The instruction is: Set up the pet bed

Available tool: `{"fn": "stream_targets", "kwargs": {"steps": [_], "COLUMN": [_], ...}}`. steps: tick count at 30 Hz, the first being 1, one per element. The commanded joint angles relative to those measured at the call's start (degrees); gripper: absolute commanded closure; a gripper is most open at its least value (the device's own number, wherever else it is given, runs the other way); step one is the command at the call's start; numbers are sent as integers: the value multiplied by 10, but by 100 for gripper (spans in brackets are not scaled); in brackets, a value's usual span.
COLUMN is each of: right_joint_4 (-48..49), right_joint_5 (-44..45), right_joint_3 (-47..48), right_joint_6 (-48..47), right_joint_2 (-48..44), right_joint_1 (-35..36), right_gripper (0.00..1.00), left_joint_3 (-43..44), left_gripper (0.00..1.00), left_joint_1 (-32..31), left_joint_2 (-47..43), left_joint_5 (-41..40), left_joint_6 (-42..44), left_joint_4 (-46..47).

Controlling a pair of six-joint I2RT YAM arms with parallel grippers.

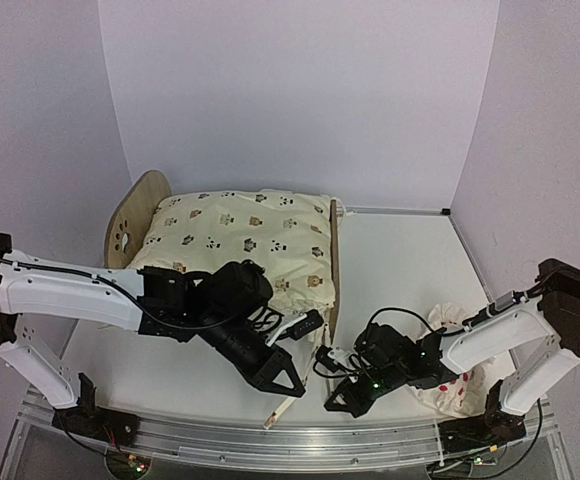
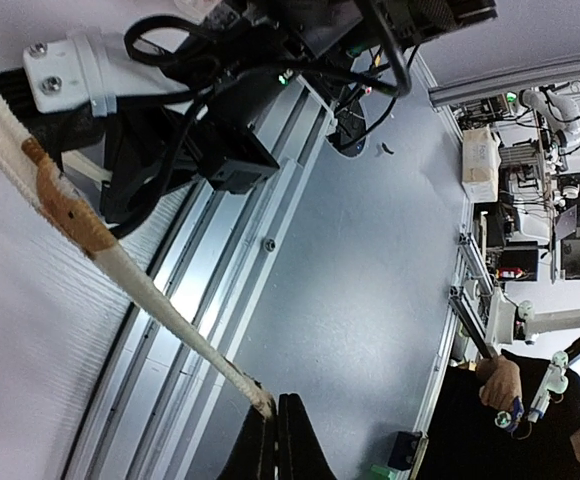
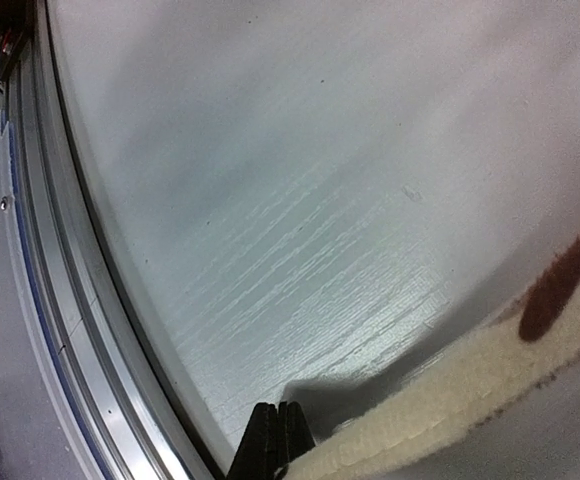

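Plywood pet bed (image 1: 125, 225) stands at the far left of the white table (image 1: 170, 375), its two rounded end boards upright. One board sits on the left and shows a paw-print cutout; the other is on the right, seen nearly edge-on. Between them the frame holds one cream animal-print cushion (image 1: 240, 235), which fills it from board to board and hides the base.

One red-dotted white pillow (image 1: 457, 388) lies outside the bed on the near right of the table, partly under the right arm.

Two arms reach toward the near middle. The left gripper (image 1: 293, 390) (image 2: 278, 428) has its jaws pressed together on the end of one cream strip (image 1: 278, 412) (image 2: 120, 262) with brown patches. The strip runs from the tips toward the near table edge.

The right gripper (image 1: 338, 404) (image 3: 278, 432) is closed just beside it, low over the table. A fabric edge (image 3: 440, 400) with one dark red dot lies right next to its tips. Whether they pinch it, I cannot tell.
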Motion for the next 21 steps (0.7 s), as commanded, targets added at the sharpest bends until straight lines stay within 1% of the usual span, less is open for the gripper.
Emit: {"fn": "stream_targets", "kwargs": {"steps": [1, 4, 6, 10, 12, 13, 14, 16, 18, 21], "right_joint_4": [-6, 1, 12, 12, -1, -9, -20, -41, -53, -79], "right_joint_5": [-68, -133, -170, -176, -170, -165, -160, -154, -149, -133], "right_joint_3": [-4, -13, -17, -7, 2, 6, 10, 15, 16, 14], "right_joint_6": [4, 16, 24, 35, 36, 37, 36, 34, 33, 27], "right_joint_2": [-23, -31, -21, 15, 26, 29, 30, 28, 18, -15], "right_joint_1": [3, 8, 14, 21, 21, 21, 21, 21, 21, 21], "right_gripper": [100, 100, 100, 100, 93, 86, 76, 64, 54, 43], "left_joint_3": [-20, -33, -37, -34, -30, -29, -29, -29, -30, -28], "left_gripper": [97, 97, 97, 98, 98, 98, 98, 98, 98, 98], "left_joint_1": [-13, -14, -14, -14, -14, -13, -13, -13, -13, -8], "left_joint_2": [-2, 23, 46, 95, 114, 120, 126, 129, 130, 131], "left_joint_5": [29, 19, 20, -2, -13, -17, -22, -33, -44, -48], "left_joint_6": [-11, -1, 6, 23, 28, 29, 30, 32, 33, 37], "left_joint_4": [-9, 14, 37, 65, 67, 68, 68, 68, 68, 71]}}
